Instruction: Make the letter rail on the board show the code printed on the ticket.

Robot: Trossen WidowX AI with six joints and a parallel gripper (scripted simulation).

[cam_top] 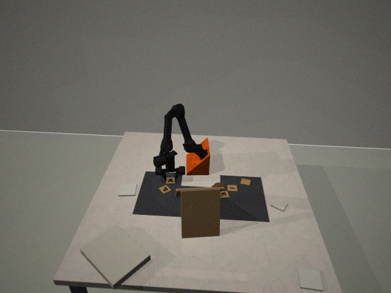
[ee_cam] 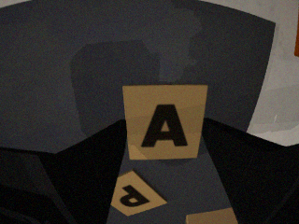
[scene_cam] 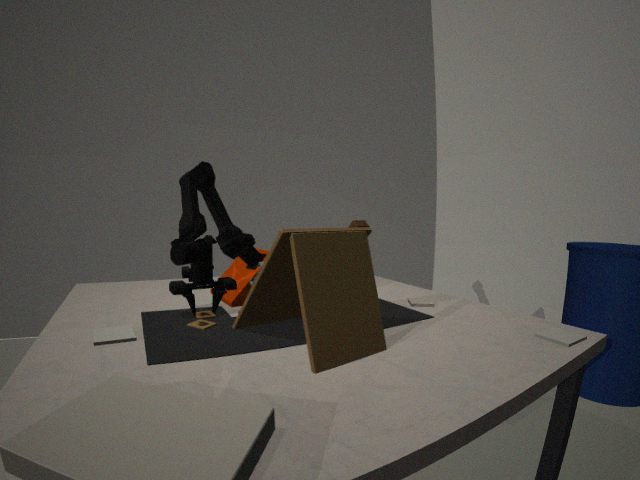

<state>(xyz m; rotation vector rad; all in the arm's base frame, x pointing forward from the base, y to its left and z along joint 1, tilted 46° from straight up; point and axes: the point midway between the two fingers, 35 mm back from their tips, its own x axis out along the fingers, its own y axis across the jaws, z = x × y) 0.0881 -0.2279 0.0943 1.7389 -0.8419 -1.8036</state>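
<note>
My gripper (cam_top: 170, 175) (scene_cam: 205, 308) (ee_cam: 164, 125) is down on the dark mat (cam_top: 151, 204) (scene_cam: 175, 341) (ee_cam: 63, 56), with its fingers closed against the two sides of the tan A tile (cam_top: 170, 180) (scene_cam: 206, 313) (ee_cam: 164, 123). The tile lies flat on the mat. A tan P tile (cam_top: 164, 189) (scene_cam: 201, 323) (ee_cam: 138, 193) lies just in front of it, turned askew. Three more tiles (cam_top: 231, 187) lie on the mat's right half. The brown board (cam_top: 200, 214) (scene_cam: 336, 294) stands tent-like, with the rail (cam_top: 198, 188) along its top. I cannot read the ticket.
An orange wedge (cam_top: 197, 162) (scene_cam: 235, 276) stands behind the board beside the arm, with a white sheet (cam_top: 197, 180) before it. A grey slab (cam_top: 115, 255) (scene_cam: 129, 428) lies front left. Small white pads (cam_top: 127, 190) (cam_top: 280, 206) (cam_top: 310, 279) lie about. A blue barrel (scene_cam: 604, 320) stands off the table.
</note>
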